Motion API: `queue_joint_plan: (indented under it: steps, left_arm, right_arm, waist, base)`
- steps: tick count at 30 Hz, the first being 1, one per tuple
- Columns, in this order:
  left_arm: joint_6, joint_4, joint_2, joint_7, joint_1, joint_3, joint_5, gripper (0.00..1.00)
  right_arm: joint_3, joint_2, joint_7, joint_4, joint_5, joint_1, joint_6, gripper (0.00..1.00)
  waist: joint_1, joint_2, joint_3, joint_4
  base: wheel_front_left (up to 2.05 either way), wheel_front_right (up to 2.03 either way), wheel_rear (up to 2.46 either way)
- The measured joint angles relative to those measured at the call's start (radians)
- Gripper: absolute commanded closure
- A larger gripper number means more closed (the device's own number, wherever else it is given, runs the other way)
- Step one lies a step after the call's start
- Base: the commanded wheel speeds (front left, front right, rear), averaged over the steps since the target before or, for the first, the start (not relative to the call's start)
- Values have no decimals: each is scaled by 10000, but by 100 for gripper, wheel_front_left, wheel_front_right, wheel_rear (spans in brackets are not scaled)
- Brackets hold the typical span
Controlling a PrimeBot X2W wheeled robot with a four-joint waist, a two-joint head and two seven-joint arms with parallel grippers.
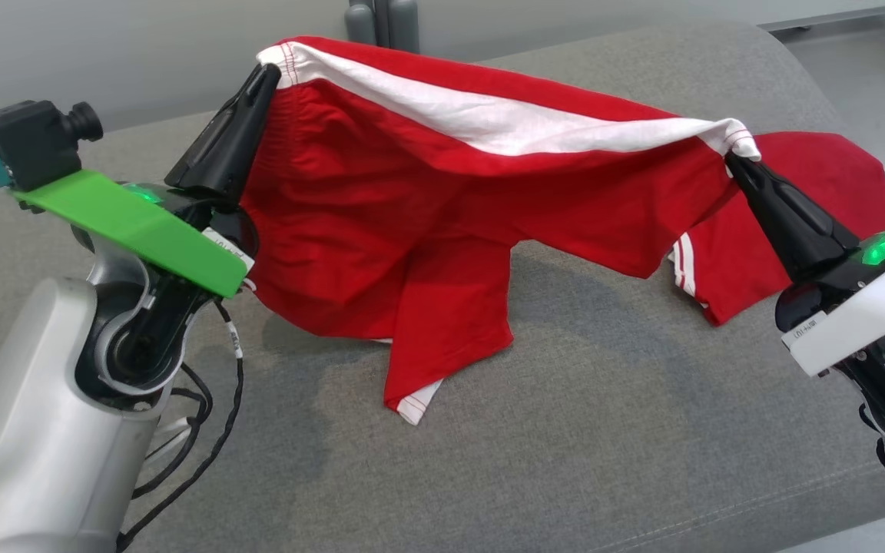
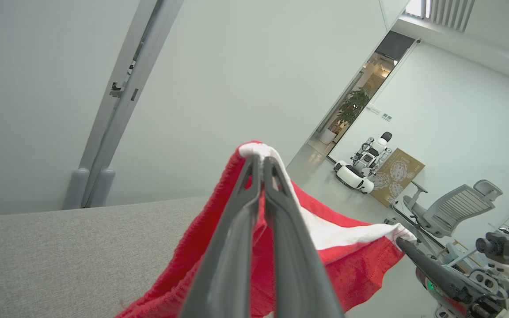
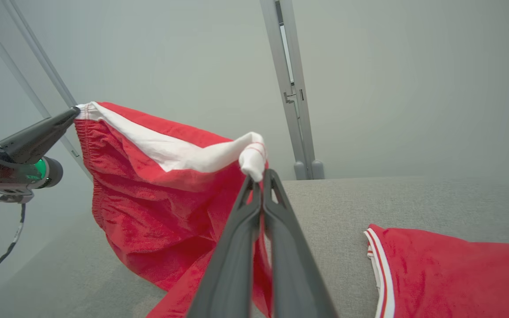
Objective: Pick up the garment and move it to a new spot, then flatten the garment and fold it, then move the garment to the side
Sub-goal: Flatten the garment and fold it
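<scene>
The garment (image 1: 427, 207) is a pair of red shorts with a white side stripe, hanging stretched between my two grippers above the grey sofa (image 1: 604, 430). My left gripper (image 1: 267, 74) is shut on one waistband corner at the upper left. At the right, my right gripper (image 1: 733, 157) is shut on a leg hem. One leg droops down, and the lower hem touches the cushion. The left wrist view shows the pinched corner of the garment (image 2: 254, 152) at my left gripper (image 2: 261, 161). In the right wrist view my right gripper (image 3: 261, 174) clamps the bunched white band of the garment (image 3: 157, 198).
A second red piece of clothing with white stripes (image 1: 788, 215) lies on the sofa behind my right gripper. A pale wall and a grey door frame (image 3: 292, 88) stand behind the sofa. An office chair (image 2: 453, 210) and another robot (image 2: 365, 163) are far off.
</scene>
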Motion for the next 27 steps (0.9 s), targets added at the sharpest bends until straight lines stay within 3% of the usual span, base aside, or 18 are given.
queue_joint_plan:
  steps: [7,14,19,23,27]
  left_arm:
    - [639,-1785,491,788,955,451,-1158,100]
    - [1323,-4506,1108,1338,1233,1145,-1674,100]
    - [1785,-5793,1657,1873,1150,2182,-2343,100]
    - [1925,-5892,1804,2497,1092,2579,-3308,100]
    - [1929,-4807,1906,3452,909,1839,-3730,100]
  right_arm:
    - [-199,-545,431,-1812,2050,629,0,100]
    - [-2527,-1308,190,-3925,3534,850,0,100]
    - [-3703,-2044,813,-4176,4539,849,-31,100]
    - [-3358,-2527,1866,-3843,5469,856,-209,100]
    - [-1739,-2234,2681,-3260,6458,456,-362,100]
  waist:
    - [0,0,-237,592]
    - [0,0,-218,1103]
    - [0,0,46,1243]
    - [0,0,411,1290]
    - [-1,0,877,1355]
  base:
    - [0,0,0]
    - [0,0,0]
    - [0,0,0]
    - [0,0,0]
    - [0,0,0]
